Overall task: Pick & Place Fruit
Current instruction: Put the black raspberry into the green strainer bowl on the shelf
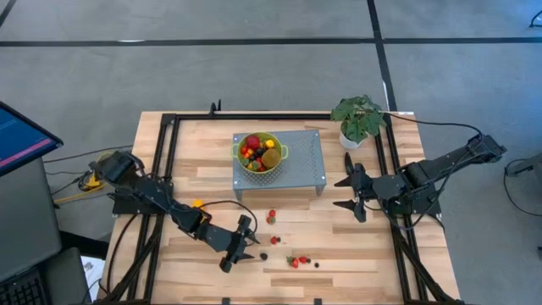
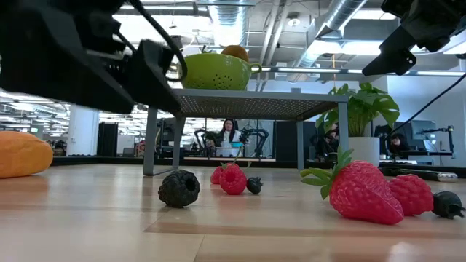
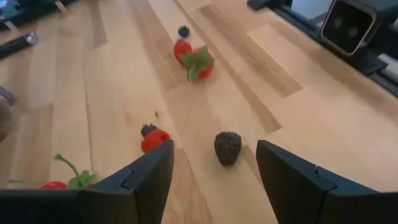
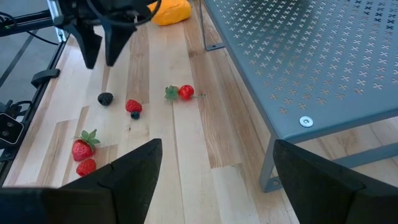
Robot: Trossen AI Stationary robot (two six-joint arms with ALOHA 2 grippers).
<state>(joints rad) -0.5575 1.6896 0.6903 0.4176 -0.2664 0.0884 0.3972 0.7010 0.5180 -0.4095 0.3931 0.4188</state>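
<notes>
Hovering low over the wooden table (image 1: 339, 254), fingers spread and gripping nothing: the left hand (image 3: 214, 180), poised just short of one blackberry (image 3: 227, 147), with one raspberry (image 3: 154, 139) beside it and two strawberries (image 3: 194, 57) lying farther off. Waiting beside the grey perforated stand (image 1: 296, 157), fingers likewise splayed wide and empty: the right hand (image 1: 350, 193), near one potted plant (image 1: 357, 119). Sitting on that stand: one green colander (image 1: 259, 152) heaped with fruit, with one orange-yellow fruit (image 1: 196, 203) resting on the table's left.
</notes>
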